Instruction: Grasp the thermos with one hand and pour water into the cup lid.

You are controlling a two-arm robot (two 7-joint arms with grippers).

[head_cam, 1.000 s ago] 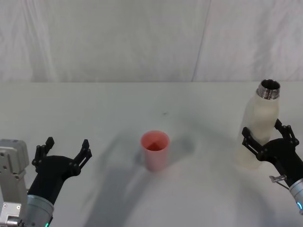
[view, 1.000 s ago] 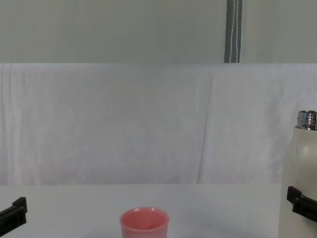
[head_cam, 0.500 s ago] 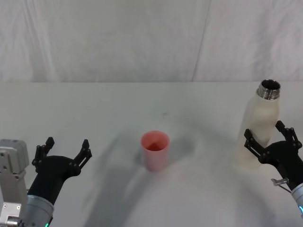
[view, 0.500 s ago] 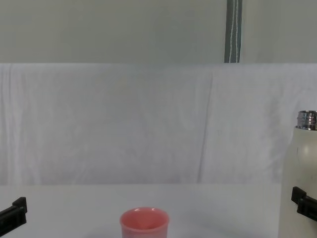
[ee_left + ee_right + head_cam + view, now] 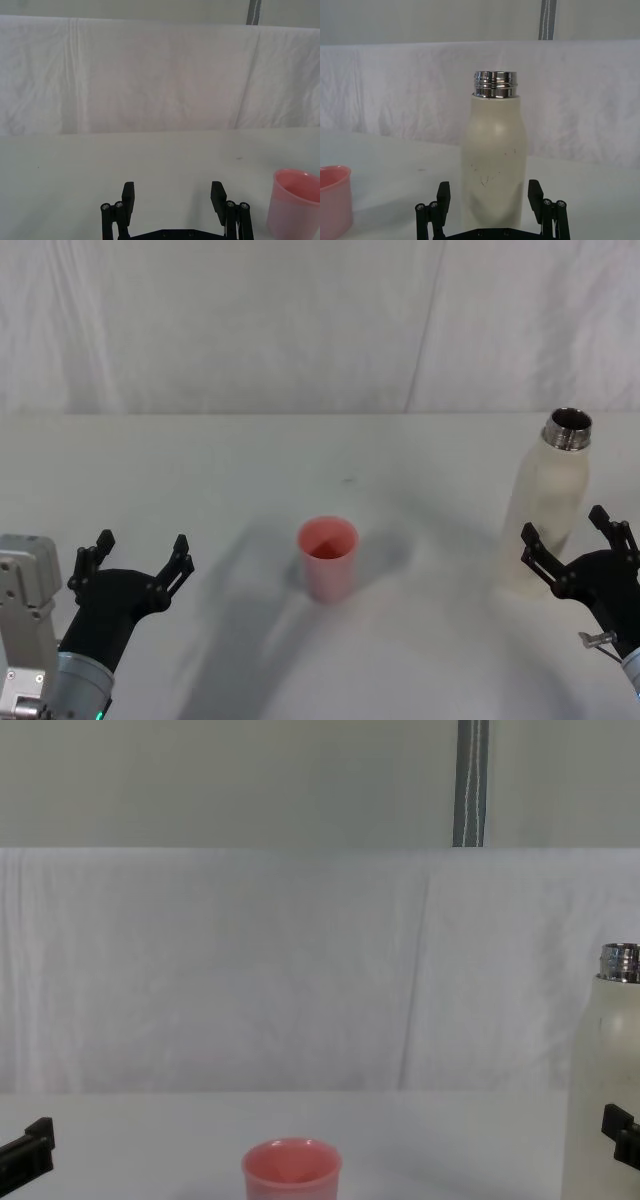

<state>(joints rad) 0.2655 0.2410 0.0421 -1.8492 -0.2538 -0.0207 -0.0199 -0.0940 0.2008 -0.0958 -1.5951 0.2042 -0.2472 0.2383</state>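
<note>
**Right gripper lined up on the thermos, now backing away**

The right gripper (image 5: 575, 542), black jaws spread wide, sits just short of the tall cream-white thermos with its shiny threaded steel neck (image 5: 548, 510), which stands upright straight ahead of it, no longer between the fingers. By my judgement the next move is to keep backing away from the body, jaws open. The small round pink plastic cup lid (image 5: 327, 558) stands well off toward the left gripper (image 5: 137, 555), parked and open wide. The thermos's water level cannot be seen, and the chest view cuts off its right side.
</note>
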